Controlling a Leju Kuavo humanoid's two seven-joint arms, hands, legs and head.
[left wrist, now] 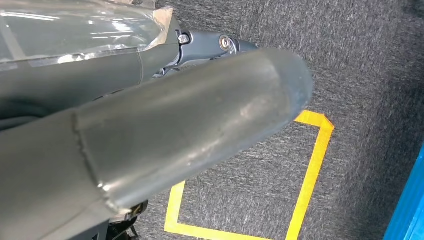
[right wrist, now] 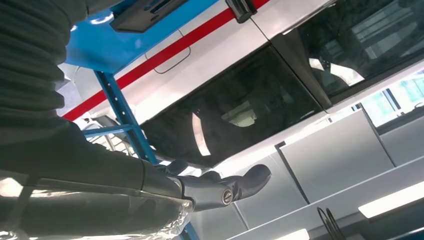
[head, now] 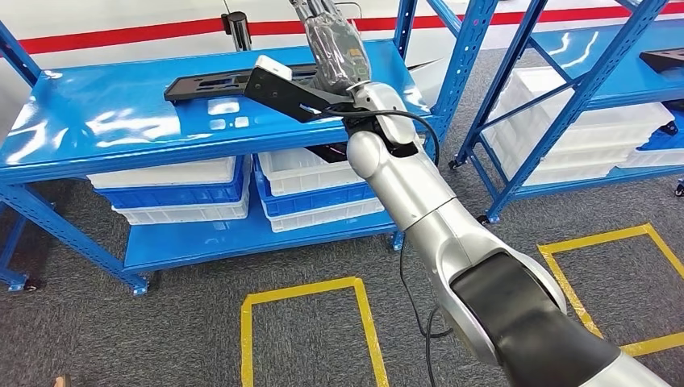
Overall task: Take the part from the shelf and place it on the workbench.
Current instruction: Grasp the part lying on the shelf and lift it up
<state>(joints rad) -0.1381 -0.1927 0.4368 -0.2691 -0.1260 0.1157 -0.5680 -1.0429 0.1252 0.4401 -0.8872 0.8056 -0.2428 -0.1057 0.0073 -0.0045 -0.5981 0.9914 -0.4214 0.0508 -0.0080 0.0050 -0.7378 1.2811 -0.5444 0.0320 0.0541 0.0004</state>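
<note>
The right hand (head: pixel 335 48) reached over the blue shelf (head: pixel 121 137), above its back edge, beside the long black part (head: pixel 242 81). Its fingers (right wrist: pixel 250 180) were extended and held nothing. Whether the left hand (left wrist: pixel 150 140) was apart or together could not be told.

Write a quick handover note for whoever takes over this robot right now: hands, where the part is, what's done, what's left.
Right hand: reached over the blue shelf top, above the black part; it does not grip the part.
Left hand: hanging over the carpet near a yellow tape square, holding nothing visible.
Part: lying flat on the shelf's top level.
Done: the reach to the shelf.
Left: grasp the part, lift it, carry it to the workbench and set it down.
</note>
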